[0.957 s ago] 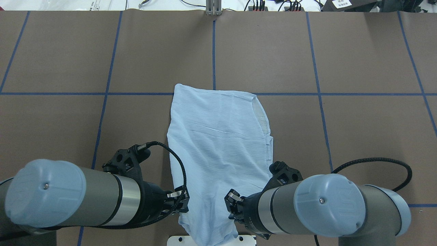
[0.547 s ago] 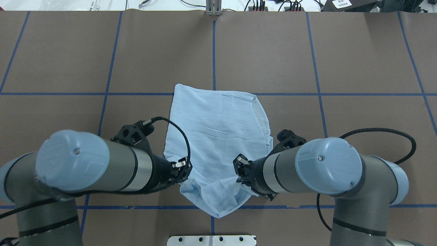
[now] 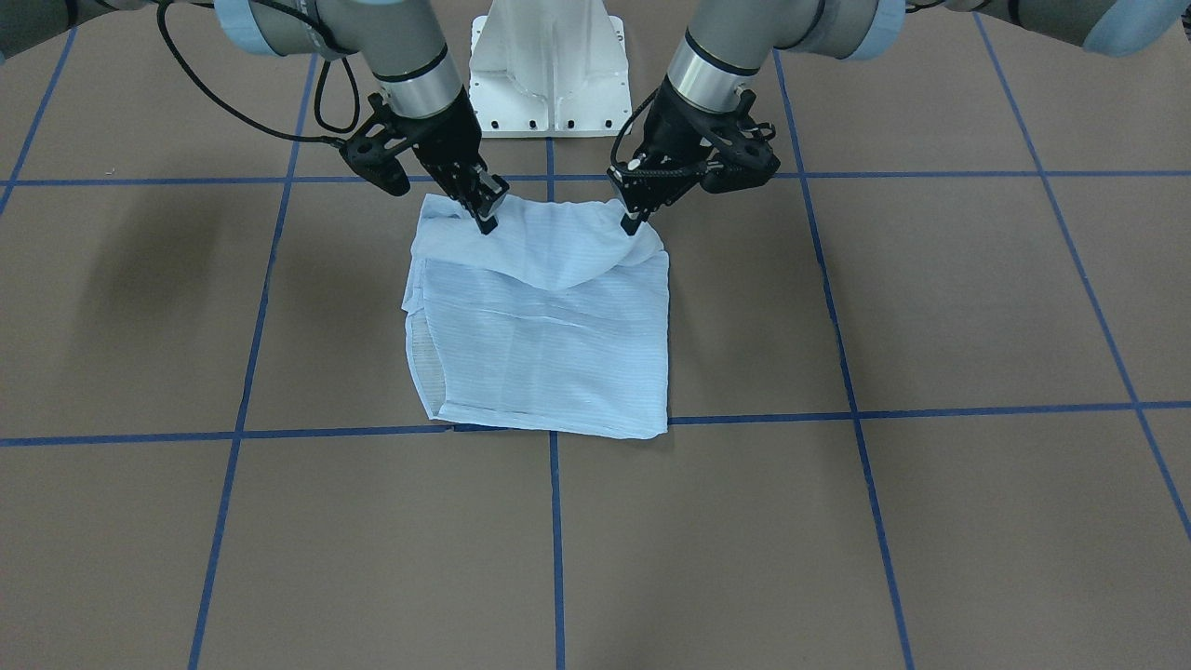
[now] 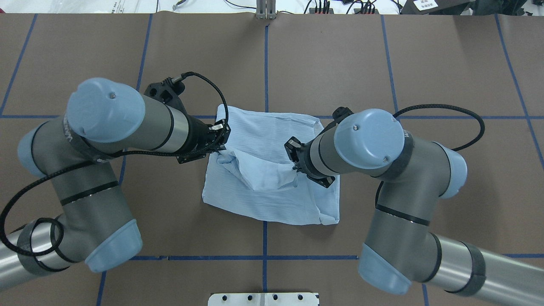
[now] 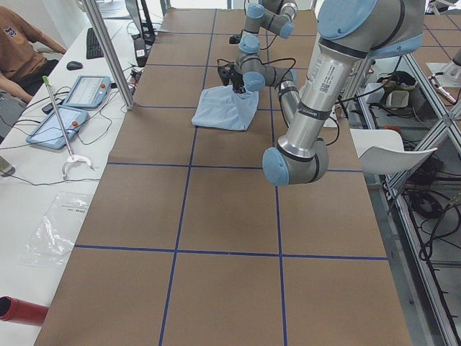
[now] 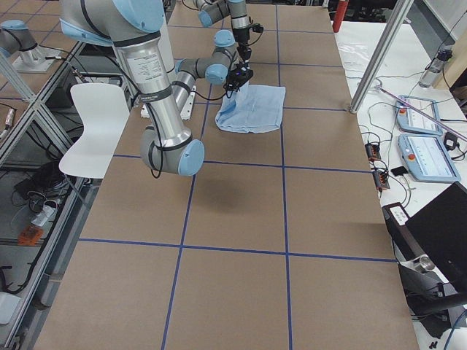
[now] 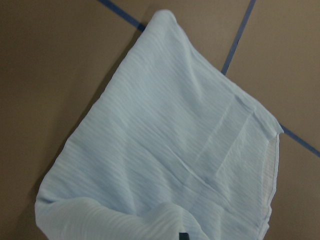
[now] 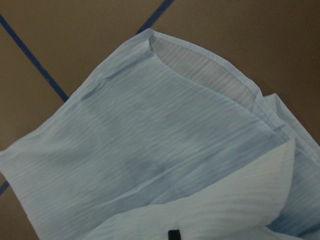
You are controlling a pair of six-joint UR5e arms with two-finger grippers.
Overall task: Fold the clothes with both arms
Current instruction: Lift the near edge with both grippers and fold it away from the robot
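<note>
**1. Workpiece.** Clock directions are read in the overhead view from the shirt's centre. The light blue striped shirt [image 4: 272, 204] lies near the middle of the brown table [image 4: 446, 63] as a roughly square folded bundle. Its 12 o'clock edge lies along a blue tape line [image 4: 510, 117], and a crossing tape line runs out from under it at 12 and at 6 o'clock. The 3 o'clock edge shows an open, layered hem with paler inner fabric. One flap is raised off the lower layer and sags in a V between the two grippers.

**2. Left gripper** [image 4: 219, 149]. It sits at 9 to 10 o'clock, at the shirt's edge. Its jaws are pressed together on one raised corner of the flap.

**3. Right gripper** [image 4: 294, 167]. It sits at about 3 o'clock, inside the shirt's outline. Its jaws pinch the flap's other raised corner.

**4. Arms.**
- The left arm [image 4: 140, 123] reaches in from 8 o'clock.
- The right arm [image 4: 369, 140] reaches in from 4 o'clock, and its wrist hides part of the 3 o'clock hem in the overhead view.
- A black cable loops over each wrist.

**5. Surroundings.**
- The white pedestal base [image 4: 263, 298] stands at 6 o'clock, well apart from the shirt.
- Plugs and leads [image 4: 323, 6] lie beyond the table's 12 o'clock edge.
- In the left side view, a white bench beside the table carries two tablets [image 5: 86, 90].
- A seated person [image 5: 18, 47] is at that bench.
</note>
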